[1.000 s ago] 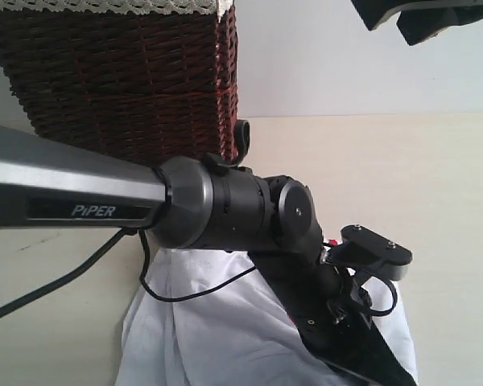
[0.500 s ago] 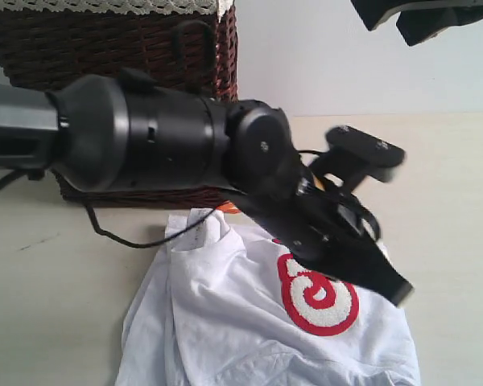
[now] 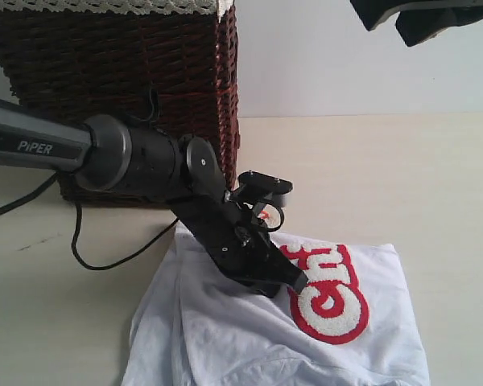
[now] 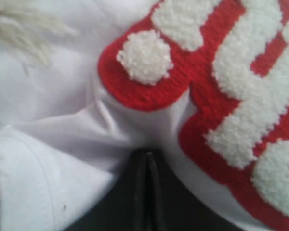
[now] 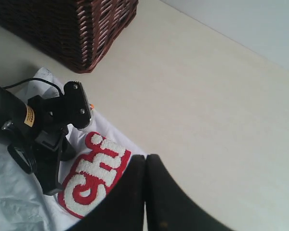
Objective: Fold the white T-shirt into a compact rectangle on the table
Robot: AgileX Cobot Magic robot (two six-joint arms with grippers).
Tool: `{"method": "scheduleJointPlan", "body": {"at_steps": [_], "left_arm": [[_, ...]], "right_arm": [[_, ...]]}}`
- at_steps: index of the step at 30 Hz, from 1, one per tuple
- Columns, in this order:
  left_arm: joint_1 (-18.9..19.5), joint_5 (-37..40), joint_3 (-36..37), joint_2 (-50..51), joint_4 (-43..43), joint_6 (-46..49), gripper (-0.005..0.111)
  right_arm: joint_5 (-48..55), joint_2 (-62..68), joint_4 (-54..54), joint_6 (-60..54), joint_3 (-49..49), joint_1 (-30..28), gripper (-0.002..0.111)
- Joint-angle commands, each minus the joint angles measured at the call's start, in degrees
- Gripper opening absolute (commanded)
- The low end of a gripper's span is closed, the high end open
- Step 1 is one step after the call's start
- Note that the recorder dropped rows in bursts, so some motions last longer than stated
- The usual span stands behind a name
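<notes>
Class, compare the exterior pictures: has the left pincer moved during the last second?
Yes. The left pincer has shifted leftward, closer to the wicker basket, on the white T-shirt.

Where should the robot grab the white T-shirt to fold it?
Probably the far right corner of the white T-shirt in the exterior view, beside the red lettering, coming from the right across the table. That edge lies flat and open, while the left side is bunched into folds and the left gripper rests near the middle.
</notes>
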Motion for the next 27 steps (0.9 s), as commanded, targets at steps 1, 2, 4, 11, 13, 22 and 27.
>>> {"method": "scheduleJointPlan", "body": {"at_steps": [1,2,4,11,13,22,27], "left_arm": [[-0.4,1.6,0.4,-3.3,-1.5,0.4,0.0],[-0.5,1.1,0.4,-5.7,-2.5,0.4,0.0],[-2.2,-0.9,0.4,-10.0,-4.7,1.4,0.0],[-10.7,-7.5,-0.3,-2.4,-5.5,4.1,0.0],[-9.3,-3.8,-1.5,1.0,-4.0,2.0,0.0],[-7.2,1.4,-3.7,-7.3,-1.9,1.8,0.0],[-5.5,0.0,-1.9,-16.2,5.6,-4.1,0.0]], "right_arm": [[-0.4,-0.4,-0.1,0.1,0.2,-0.2,0.0],[-0.4,-0.4,-0.1,0.1,0.2,-0.2,0.0],[-0.4,-0.4,-0.1,0.1,0.2,-0.2,0.0],[-0.4,-0.4,-0.1,0.1,0.2,-0.2,0.0],[-0.4,-0.4,-0.1,0.1,0.2,-0.2,0.0],[-0.4,-0.4,-0.1,-0.1,0.2,-0.2,0.0],[-0.4,-0.8,-0.1,-1.5,0.2,-0.2,0.0]]}}
